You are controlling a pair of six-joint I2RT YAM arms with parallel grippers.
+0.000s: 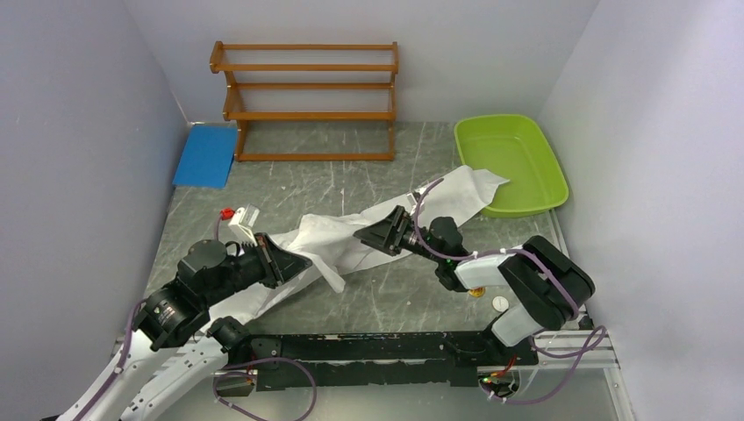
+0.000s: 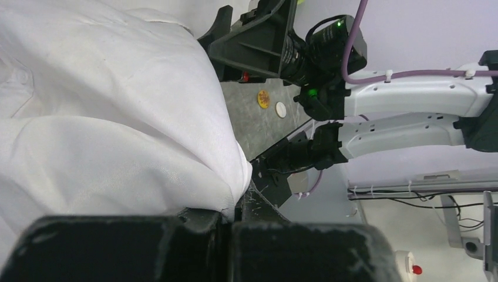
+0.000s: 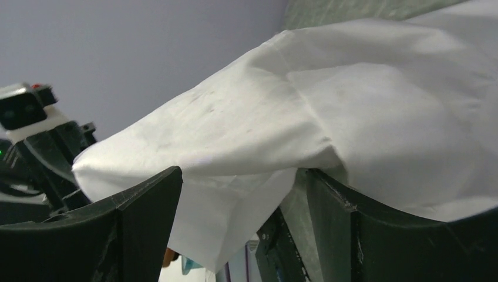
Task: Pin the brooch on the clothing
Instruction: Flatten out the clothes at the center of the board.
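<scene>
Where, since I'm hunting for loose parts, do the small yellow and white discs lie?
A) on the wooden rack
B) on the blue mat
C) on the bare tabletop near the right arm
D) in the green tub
C: the yellow disc and white disc lie on the table beside the right arm.
</scene>
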